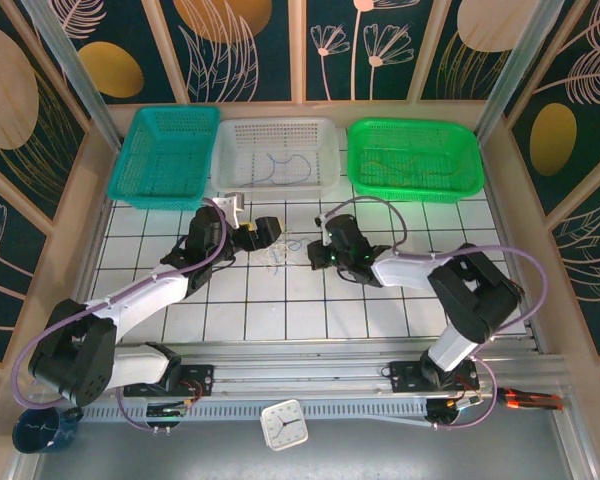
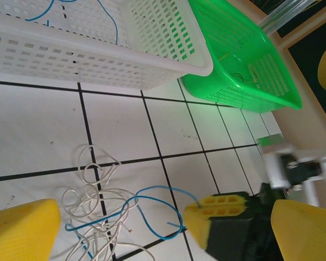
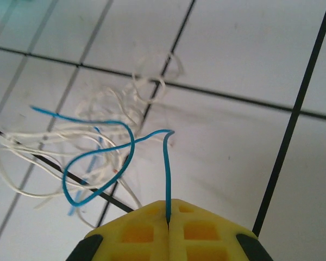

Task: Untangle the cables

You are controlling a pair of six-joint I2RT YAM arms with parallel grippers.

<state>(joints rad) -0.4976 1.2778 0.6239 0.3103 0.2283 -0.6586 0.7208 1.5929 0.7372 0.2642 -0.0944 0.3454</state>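
The cables (image 1: 280, 258) lie as a small knot of whitish and blue wires on the tiled table between my two grippers. In the right wrist view, my right gripper (image 3: 168, 211) is shut on one end of the blue wire (image 3: 95, 161), which loops back into the whitish tangle (image 3: 70, 136). Seen from above, that gripper (image 1: 315, 252) sits just right of the knot. My left gripper (image 1: 263, 232) hovers just left of the knot and a little behind it. In the left wrist view its yellow fingers (image 2: 23, 229) stand wide apart, open, around the tangle (image 2: 92, 215) and the right gripper's shut fingertips (image 2: 220, 213).
Three baskets line the back of the table: teal (image 1: 165, 150), white (image 1: 275, 155) with a blue wire inside, and green (image 1: 413, 155) with a thin wire inside. A small clock (image 1: 283, 424) lies in front of the arm bases.
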